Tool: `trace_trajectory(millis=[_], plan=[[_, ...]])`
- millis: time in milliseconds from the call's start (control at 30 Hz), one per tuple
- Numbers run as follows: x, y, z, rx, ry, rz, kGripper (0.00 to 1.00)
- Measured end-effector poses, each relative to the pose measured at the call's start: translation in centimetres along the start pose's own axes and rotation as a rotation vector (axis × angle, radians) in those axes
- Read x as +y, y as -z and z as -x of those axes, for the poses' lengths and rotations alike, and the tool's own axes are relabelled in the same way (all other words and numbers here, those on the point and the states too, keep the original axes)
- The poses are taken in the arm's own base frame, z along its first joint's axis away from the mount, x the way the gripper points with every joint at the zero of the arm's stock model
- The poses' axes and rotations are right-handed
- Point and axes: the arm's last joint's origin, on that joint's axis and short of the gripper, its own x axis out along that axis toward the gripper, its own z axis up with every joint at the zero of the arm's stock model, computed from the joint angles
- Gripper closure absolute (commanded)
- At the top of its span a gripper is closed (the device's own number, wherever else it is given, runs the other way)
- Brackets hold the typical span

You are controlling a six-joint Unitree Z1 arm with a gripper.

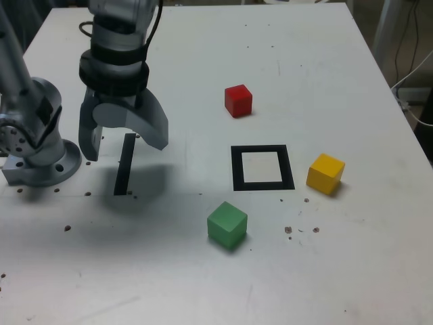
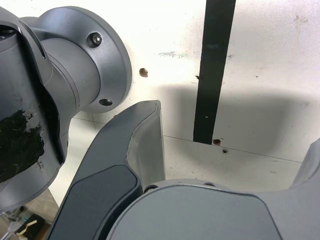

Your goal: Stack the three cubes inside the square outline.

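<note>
Tabletop [image 1: 183, 271] across most of exterior view. Hand [image 1: 124, 139], upper left, above tabletop, spread open. Square outline [image 1: 289, 169] right of centre, white middle bare. Green cube [image 1: 227, 225] below centre; yellow cube [image 1: 325, 174] at right, near outline; red cube [image 1: 238, 101] above centre. All three outside outline, well apart.

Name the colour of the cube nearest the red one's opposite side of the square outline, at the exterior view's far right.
Yellow.

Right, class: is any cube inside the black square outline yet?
No, the outline shows only bare white inside, with all three cubes outside it.
</note>
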Motion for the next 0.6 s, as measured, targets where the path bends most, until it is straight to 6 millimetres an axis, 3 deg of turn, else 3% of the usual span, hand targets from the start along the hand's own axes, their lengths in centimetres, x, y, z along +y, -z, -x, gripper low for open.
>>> trace_trajectory(millis=[600], plan=[[-0.11, -0.76, -0.15, 0.014, -0.005, 0.001, 0.00]])
